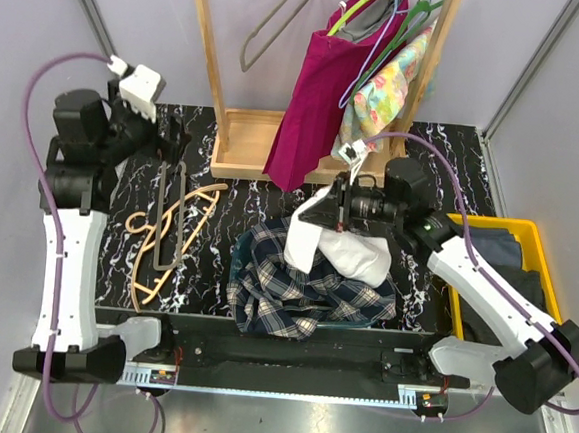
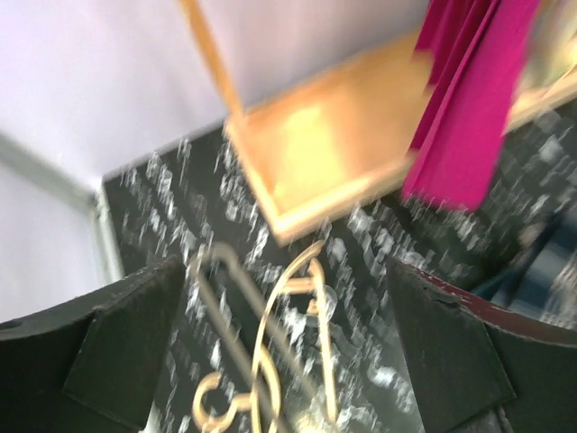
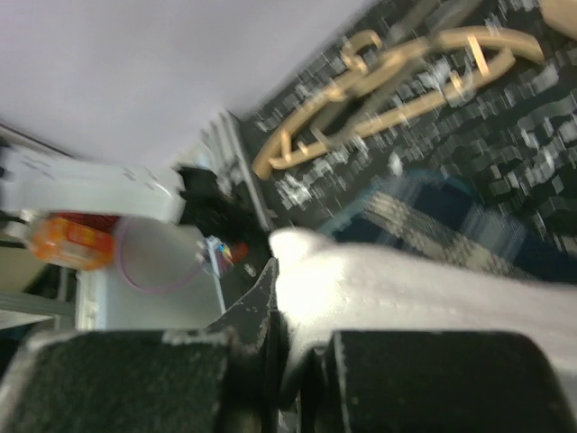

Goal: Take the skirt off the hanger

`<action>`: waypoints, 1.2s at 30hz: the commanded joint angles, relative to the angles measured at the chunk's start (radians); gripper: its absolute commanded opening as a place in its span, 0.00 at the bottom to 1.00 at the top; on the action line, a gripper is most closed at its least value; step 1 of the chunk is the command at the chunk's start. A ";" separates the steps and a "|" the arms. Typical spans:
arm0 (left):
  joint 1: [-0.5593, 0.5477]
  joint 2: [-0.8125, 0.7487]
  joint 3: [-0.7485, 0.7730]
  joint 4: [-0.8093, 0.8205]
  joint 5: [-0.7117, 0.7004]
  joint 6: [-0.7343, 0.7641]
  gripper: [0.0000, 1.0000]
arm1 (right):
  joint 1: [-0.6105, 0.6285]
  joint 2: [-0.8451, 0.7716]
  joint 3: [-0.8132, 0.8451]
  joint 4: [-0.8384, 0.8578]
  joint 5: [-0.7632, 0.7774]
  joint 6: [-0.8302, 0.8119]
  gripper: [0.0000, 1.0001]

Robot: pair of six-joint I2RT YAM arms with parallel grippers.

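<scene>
A white skirt (image 1: 332, 245) hangs from my right gripper (image 1: 333, 202), which is shut on its upper edge, with the rest draped onto a plaid pile. In the right wrist view the white cloth (image 3: 406, 289) is pinched between the jaws of the right gripper (image 3: 302, 370). A wooden hanger (image 1: 183, 230) and a thin grey hanger (image 1: 161, 216) lie bare on the black marbled table at the left. My left gripper (image 1: 170, 142) hovers above them, open and holding nothing. The left wrist view shows the wooden hanger (image 2: 270, 343) between the spread fingers (image 2: 108, 361).
A plaid garment pile (image 1: 304, 288) lies at the table's front centre. A wooden rack base (image 1: 245, 143) stands at the back with a magenta garment (image 1: 314, 98) and a floral one (image 1: 385, 84) hanging. A yellow bin (image 1: 543, 247) of dark clothes sits at right.
</scene>
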 commanded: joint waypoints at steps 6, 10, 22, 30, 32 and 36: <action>-0.225 0.259 0.454 0.181 0.116 -0.233 0.98 | 0.024 0.166 -0.219 -0.436 0.256 -0.171 0.58; -0.369 0.451 0.750 0.184 0.089 -0.207 0.98 | 0.043 0.140 -0.172 -0.472 0.366 -0.164 0.99; -0.587 0.719 0.861 0.762 -0.180 -0.043 0.99 | 0.043 -0.441 -0.145 -0.321 0.601 -0.057 1.00; -0.610 1.003 1.071 0.883 -0.249 0.057 0.99 | 0.044 -0.689 -0.188 -0.350 0.716 0.089 1.00; -0.610 1.028 1.071 0.911 -0.263 0.087 0.99 | 0.044 -0.722 -0.172 -0.387 0.746 0.090 1.00; -0.610 1.051 1.061 0.919 -0.262 0.110 0.99 | 0.044 -0.755 -0.139 -0.439 0.793 0.084 1.00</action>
